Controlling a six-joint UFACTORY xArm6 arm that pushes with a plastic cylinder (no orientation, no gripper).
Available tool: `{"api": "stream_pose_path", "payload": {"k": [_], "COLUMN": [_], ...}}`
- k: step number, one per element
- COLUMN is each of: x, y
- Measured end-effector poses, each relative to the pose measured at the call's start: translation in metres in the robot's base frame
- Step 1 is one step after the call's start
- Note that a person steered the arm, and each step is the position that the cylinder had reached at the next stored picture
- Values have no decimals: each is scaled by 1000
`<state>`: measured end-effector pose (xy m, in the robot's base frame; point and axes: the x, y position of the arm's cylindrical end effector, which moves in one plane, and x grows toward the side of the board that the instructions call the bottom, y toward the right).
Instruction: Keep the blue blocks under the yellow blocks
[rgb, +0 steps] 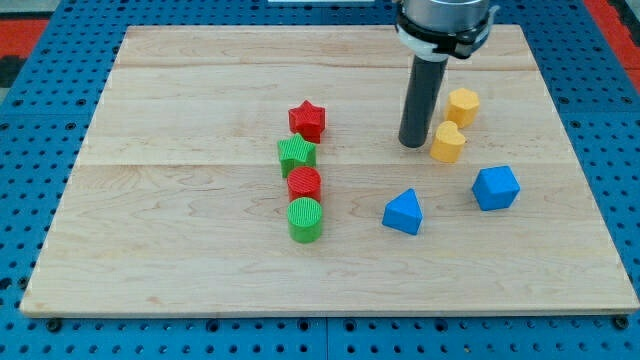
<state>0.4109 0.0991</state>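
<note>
Blue pegboard (40, 120) surrounded a pale wooden worktop (200, 240), which filled most of the view and carried eight small blocks. The dark rod (422, 95) descended from the arm's collar at the view's top, right of centre; my tip (413, 143) rested on the worktop just left of the lower yellow block, very close to it, though contact could not be confirmed. No fingers were fitted to this arm, so no grasp state applied.

Blue cube (496, 187) lay toward the view's right, below and to the right of the yellow pair. Blue wedge (404, 212), roughly triangular, lay to its left and slightly lower, well apart from it. Both blue blocks sat nearer the view's bottom than both yellow blocks.

Upper yellow block (463, 105), a faceted shape, and lower yellow block (448, 142), more rounded, stood close together, right of the rod; whether they touched could not be told.

A column of four blocks stood left of centre, well apart from my tip. From top to bottom it read: red star (307, 120), green star (296, 155), red cylinder (304, 183), green cylinder (306, 220). Neighbours in the column appeared to touch or nearly touch.
</note>
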Motion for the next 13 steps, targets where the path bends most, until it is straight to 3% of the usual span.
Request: {"api": "stream_pose_path", "payload": {"k": [6, 8, 9, 10, 12, 13], "x": [11, 16, 27, 85, 85, 99], "y": [32, -3, -21, -15, -10, 50]}}
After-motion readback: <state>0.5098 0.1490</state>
